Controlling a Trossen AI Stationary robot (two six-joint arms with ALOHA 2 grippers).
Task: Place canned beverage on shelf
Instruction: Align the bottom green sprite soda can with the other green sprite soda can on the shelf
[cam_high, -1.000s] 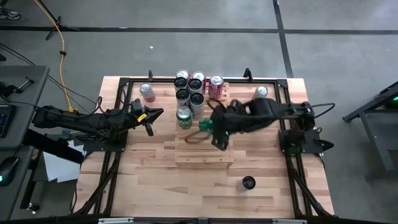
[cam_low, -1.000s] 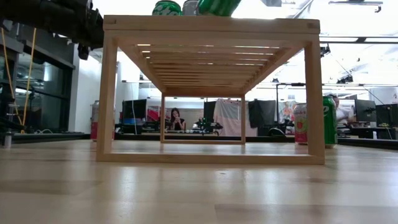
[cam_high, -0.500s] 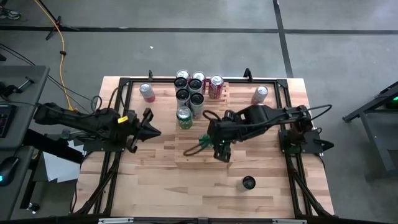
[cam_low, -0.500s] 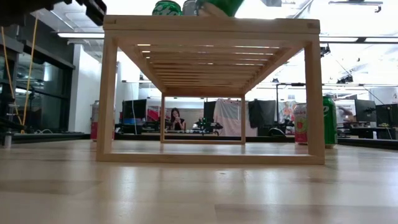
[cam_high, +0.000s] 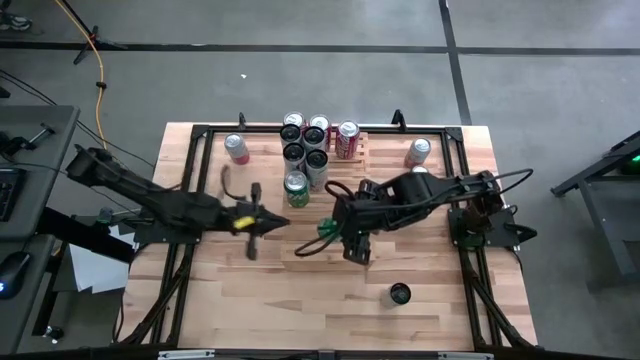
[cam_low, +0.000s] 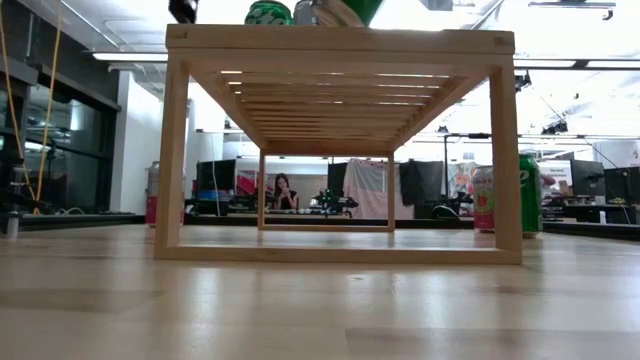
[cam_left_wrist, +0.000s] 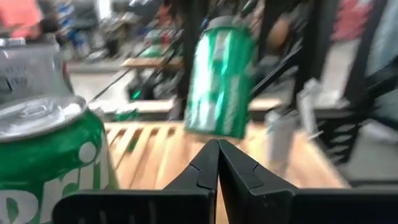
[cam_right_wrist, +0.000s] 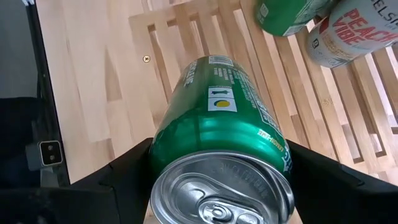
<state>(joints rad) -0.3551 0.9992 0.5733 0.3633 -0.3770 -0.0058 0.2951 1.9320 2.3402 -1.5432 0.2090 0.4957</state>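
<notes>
Since the earlier frame, the left gripper (cam_high: 262, 223) had swung in toward the shelf (cam_high: 300, 252) — its fingers (cam_left_wrist: 211, 163) pressed together, empty. Just beyond, the right gripper (cam_high: 340, 226) clamped a green can (cam_right_wrist: 217, 112) above the slats, tilted. Farther back a second green can (cam_high: 296, 188) stood upright on the shelf — more cans clustered behind it.

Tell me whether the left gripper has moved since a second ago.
Yes. The left gripper has swung toward the shelf, now near its left edge.
</notes>
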